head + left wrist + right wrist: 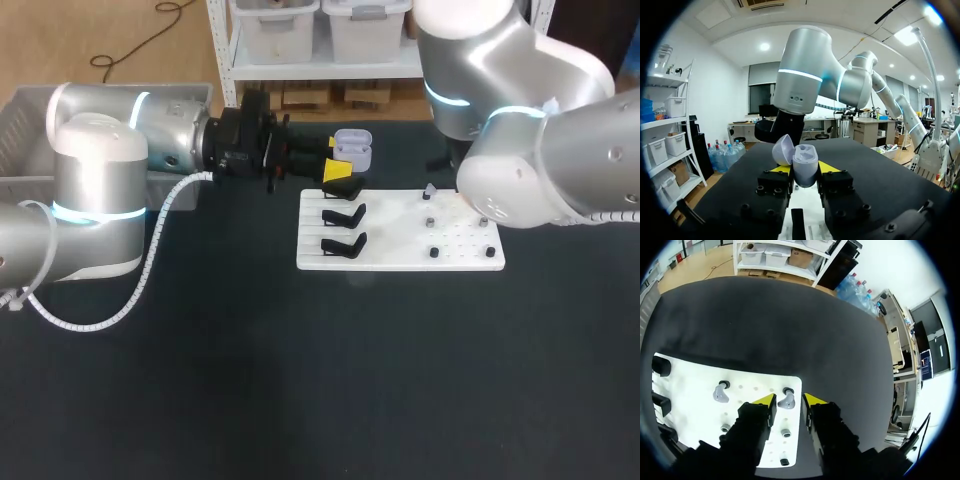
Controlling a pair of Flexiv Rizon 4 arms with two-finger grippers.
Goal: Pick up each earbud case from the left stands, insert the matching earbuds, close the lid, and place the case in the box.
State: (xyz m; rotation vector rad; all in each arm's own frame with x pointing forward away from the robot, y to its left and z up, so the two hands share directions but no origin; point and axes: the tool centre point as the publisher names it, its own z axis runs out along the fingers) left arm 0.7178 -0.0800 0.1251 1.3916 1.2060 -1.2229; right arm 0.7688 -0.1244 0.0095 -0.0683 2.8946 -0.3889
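Note:
My left gripper (345,160) is shut on a pale lilac earbud case (352,148) and holds it above the board's far left corner. In the left wrist view the case (804,165) stands between the yellow tips with its lid (782,150) swung open. My right gripper (788,400) hangs over the white board (690,385), open, with a grey earbud (787,400) on its peg between the fingers. A second grey earbud (720,392) sits on a peg beside it. In the head view my right arm (540,170) hides its gripper.
The white board (400,205) carries three black case stands (343,215) on its left half and small black pegs (434,252) on its right. A grey bin (20,130) stands at the table's far left. Dark table lies in front of the board.

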